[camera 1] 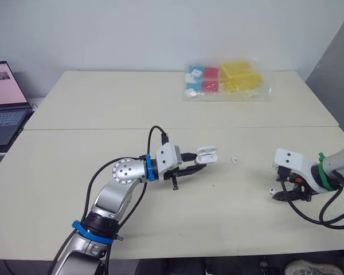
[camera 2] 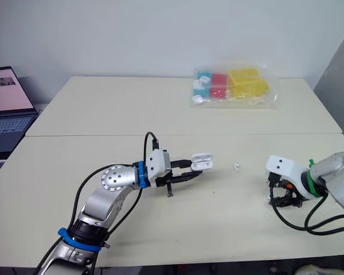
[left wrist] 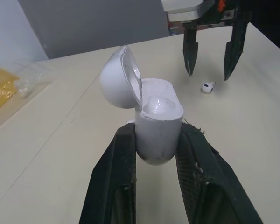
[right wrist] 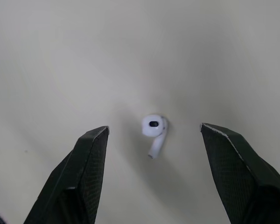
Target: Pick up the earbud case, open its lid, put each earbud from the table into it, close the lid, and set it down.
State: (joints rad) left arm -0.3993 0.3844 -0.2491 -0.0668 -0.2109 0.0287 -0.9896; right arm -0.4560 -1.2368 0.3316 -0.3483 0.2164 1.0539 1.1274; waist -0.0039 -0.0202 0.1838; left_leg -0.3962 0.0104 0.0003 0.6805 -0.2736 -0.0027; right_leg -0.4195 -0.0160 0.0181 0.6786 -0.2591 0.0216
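My left gripper [camera 1: 196, 167] is shut on the white earbud case [camera 1: 206, 154] and holds it just above the table's middle. The lid [left wrist: 117, 78] is swung open, and the case's sockets [left wrist: 157, 103] look empty. One white earbud [camera 1: 234, 160] lies on the table a little to the right of the case. A second earbud [right wrist: 154, 128] lies further right, near the front. My right gripper [camera 1: 282, 195] hangs open directly over it, one finger on each side and neither touching. The left wrist view also shows that right gripper [left wrist: 210, 56] and its earbud [left wrist: 206, 87].
A clear plastic bag [camera 1: 226, 80] of coloured boxes lies at the back right of the table. An open laptop [camera 1: 3, 103] stands off the table's left edge. A seam [camera 1: 103, 128] runs across the table behind the arms.
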